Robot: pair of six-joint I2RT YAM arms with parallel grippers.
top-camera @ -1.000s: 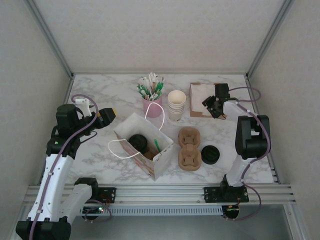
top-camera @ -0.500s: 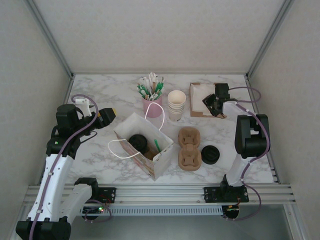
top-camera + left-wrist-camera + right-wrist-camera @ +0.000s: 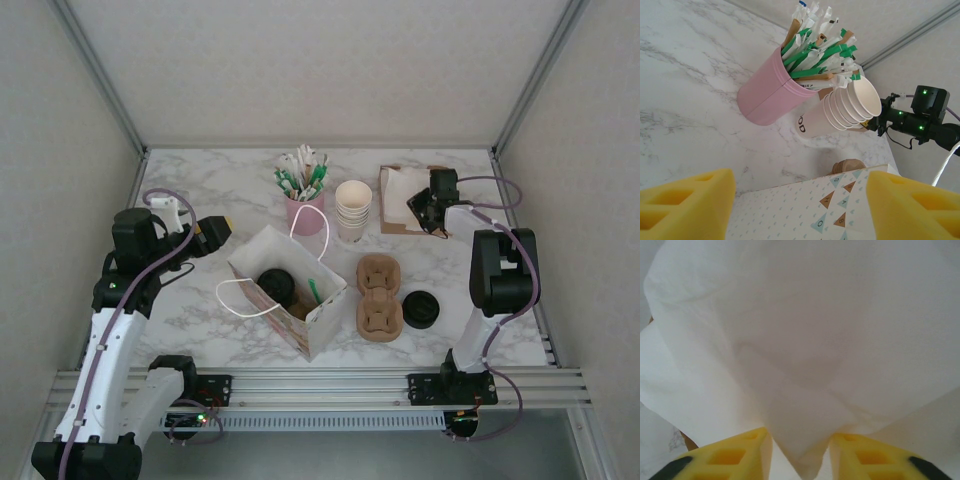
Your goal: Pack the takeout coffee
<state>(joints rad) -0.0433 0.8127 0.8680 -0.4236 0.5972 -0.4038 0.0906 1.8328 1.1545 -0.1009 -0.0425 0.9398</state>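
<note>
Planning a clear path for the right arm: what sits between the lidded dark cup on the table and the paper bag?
The top view shows the brown cardboard cup carrier lying between the lidded dark cup and the paper bag.

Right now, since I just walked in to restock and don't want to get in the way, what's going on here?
The right gripper is at the back right, its yellow fingers pinching a fold of a white napkin. The left gripper hangs open beside the paper bag, holding nothing. One black-lidded coffee cup sits inside the bag, and a second black-lidded cup stands outside it, next to the pulp cup carrier.
</note>
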